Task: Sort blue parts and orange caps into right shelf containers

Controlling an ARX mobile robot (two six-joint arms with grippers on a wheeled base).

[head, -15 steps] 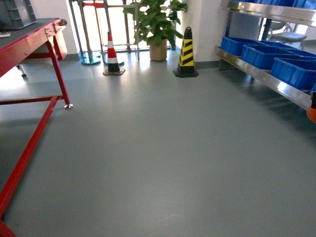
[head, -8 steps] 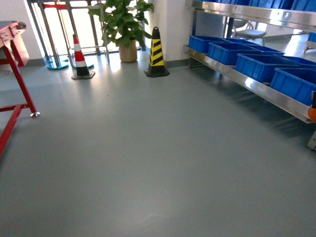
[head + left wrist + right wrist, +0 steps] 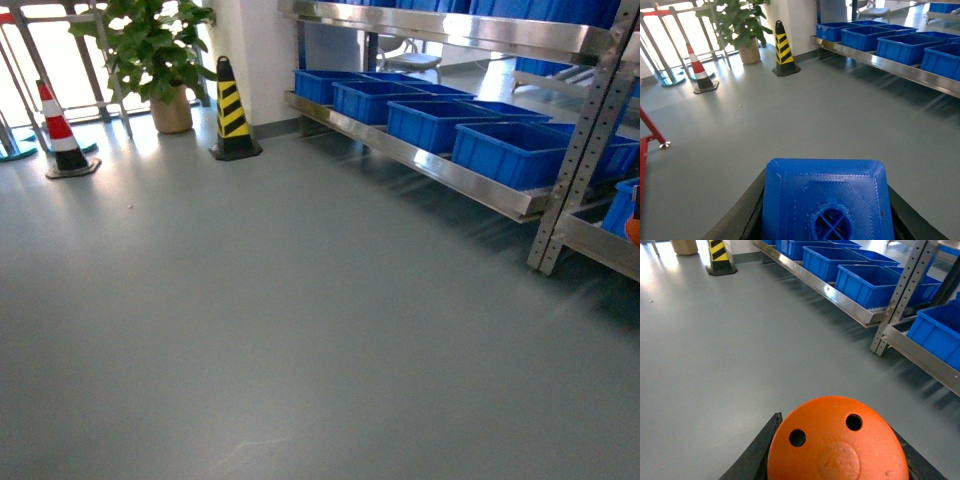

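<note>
In the left wrist view, a blue part (image 3: 826, 192) with a round stud fills the bottom; my left gripper (image 3: 825, 210) is shut on it, with black fingers (image 3: 745, 212) on either side. In the right wrist view, my right gripper (image 3: 837, 455) is shut on an orange cap (image 3: 837, 440) whose flat top shows two small holes. An orange sliver at the head view's right edge may be that cap. The right shelf containers (image 3: 500, 150), a row of blue crates, sit on the steel shelf (image 3: 440, 172) to the right, well ahead of both grippers. They show also as crates (image 3: 905, 45) and crates (image 3: 865, 277).
A perforated steel upright (image 3: 580, 150) stands at the shelf's near end, with another blue crate (image 3: 940, 335) beyond it. A yellow-black cone (image 3: 233, 112), a red-white cone (image 3: 60, 135) and a potted plant (image 3: 160, 55) stand at the back. A red table foot (image 3: 652, 132) is at the left.
The head view has swung right. The red table slid out of it, the cones and plant shifted left, and the shelf with its crates came toward the middle and closer.
</note>
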